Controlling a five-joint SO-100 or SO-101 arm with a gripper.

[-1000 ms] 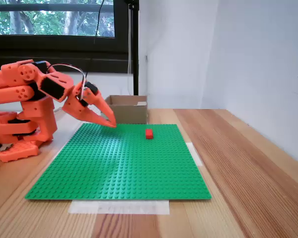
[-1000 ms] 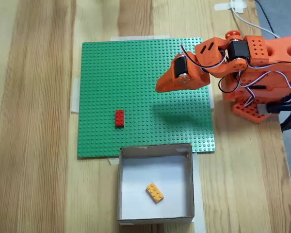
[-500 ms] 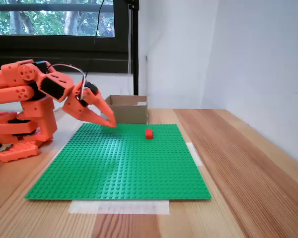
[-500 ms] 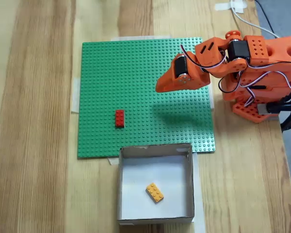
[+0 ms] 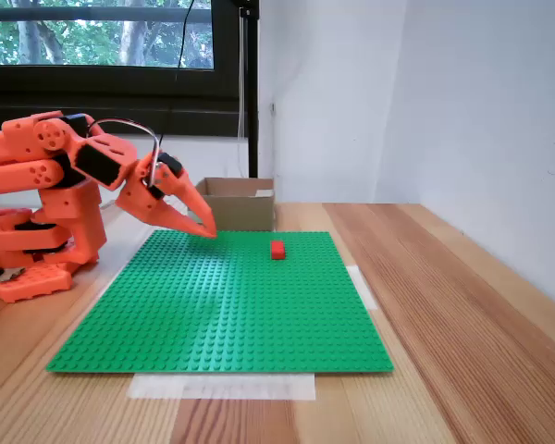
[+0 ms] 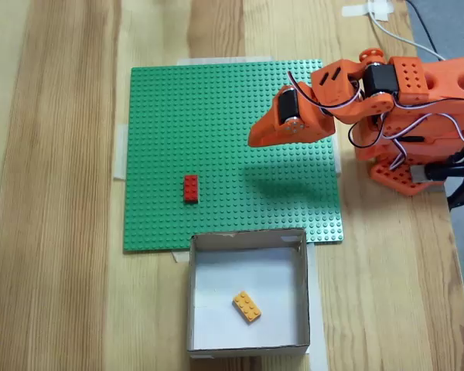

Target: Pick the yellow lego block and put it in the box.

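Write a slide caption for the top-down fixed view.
Yellow lego block lies inside the box; gripper hovers empty over the green baseplate.

Lego block [image 6: 247, 306] inside box [image 6: 306, 290], brick [image 6: 190, 188] on baseplate [image 6: 216, 116] alongside.

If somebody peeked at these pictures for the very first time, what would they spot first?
Probably the bright orange robot arm, which reaches over the big green studded baseplate with its gripper hanging above it, holding nothing. Next, the small red brick alone on the green. In the top-down fixed view, the yellow lego block lies inside the box at the plate's lower edge.
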